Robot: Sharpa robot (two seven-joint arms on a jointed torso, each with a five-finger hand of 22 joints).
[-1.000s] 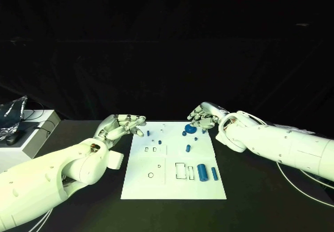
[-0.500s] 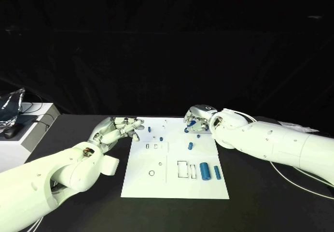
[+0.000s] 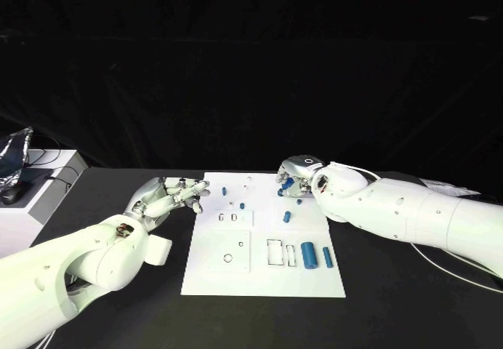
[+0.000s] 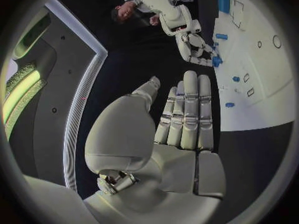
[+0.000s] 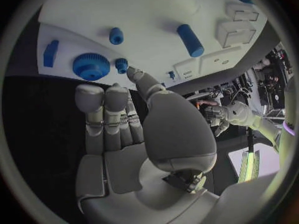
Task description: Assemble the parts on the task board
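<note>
right robot hand (image 5: 134,134) is hovering, fingers apart, grasping nothing, just beside a small blue gear (image 5: 91,66); it looks light, rigid, best pinched at its rim.

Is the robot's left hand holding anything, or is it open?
Open. The left hand holds nothing; its fingers lie straight, beside the task board.

I see a smooth matt white task board (image 3: 225,276), matt blue plastic-looking parts (image 3: 307,255), and glossy white arm shells (image 3: 408,211) over a matt black table (image 3: 115,327).
</note>
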